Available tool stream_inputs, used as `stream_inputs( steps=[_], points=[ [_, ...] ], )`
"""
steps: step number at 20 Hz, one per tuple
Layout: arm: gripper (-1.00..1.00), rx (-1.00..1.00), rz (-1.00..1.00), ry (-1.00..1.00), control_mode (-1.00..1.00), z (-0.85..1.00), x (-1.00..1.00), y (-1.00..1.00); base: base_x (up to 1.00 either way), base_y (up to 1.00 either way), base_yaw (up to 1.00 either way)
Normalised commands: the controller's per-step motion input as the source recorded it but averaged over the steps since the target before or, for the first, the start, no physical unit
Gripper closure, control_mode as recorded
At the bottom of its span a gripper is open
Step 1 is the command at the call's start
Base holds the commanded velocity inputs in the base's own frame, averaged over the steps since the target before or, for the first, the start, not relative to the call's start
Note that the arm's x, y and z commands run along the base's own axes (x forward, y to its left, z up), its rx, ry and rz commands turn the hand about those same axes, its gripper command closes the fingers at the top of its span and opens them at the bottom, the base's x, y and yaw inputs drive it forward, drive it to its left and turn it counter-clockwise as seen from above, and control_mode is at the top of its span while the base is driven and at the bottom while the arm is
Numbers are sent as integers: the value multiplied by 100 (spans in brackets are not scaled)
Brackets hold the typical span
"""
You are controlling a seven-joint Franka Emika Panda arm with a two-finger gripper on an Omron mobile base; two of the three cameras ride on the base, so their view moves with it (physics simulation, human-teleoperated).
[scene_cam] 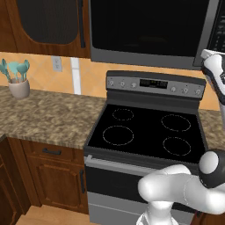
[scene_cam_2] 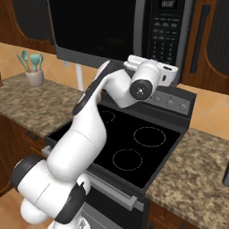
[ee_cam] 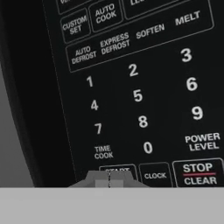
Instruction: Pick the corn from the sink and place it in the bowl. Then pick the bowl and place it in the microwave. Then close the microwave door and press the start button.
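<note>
The black microwave (scene_cam_2: 98, 27) hangs above the stove with its door (scene_cam: 145, 26) shut flat against the front. Its button panel (scene_cam_2: 167, 36) is at the right. In the hand view the number keys are close up, and my gripper (ee_cam: 109, 179) is shut, with its two tips pressed together right at the START button (ee_cam: 117, 169), covering its lower part. In the right base view my hand (scene_cam_2: 166, 74) reaches up to the bottom of the panel. The corn, the bowl and the sink are out of view.
Directly below my arm is a grey-fronted stove with a black cooktop (scene_cam: 149, 127). Speckled stone counter (scene_cam: 44, 114) runs to its left, carrying a cup of teal utensils (scene_cam: 18, 85). Wooden cabinets (scene_cam: 44, 22) flank the microwave.
</note>
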Motion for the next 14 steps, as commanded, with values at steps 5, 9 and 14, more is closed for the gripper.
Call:
stream_inputs(
  steps=[5, 9, 14],
  points=[
    [100, 0, 6, -1, -100, -25, 54, -4, 0, 0, 0],
    [100, 0, 0, -12, -100, 3, -59, 58, 0, 0, 0],
    [100, -1, 0, -14, -100, 36, -76, 41, 0, 0, 0]
  ],
)
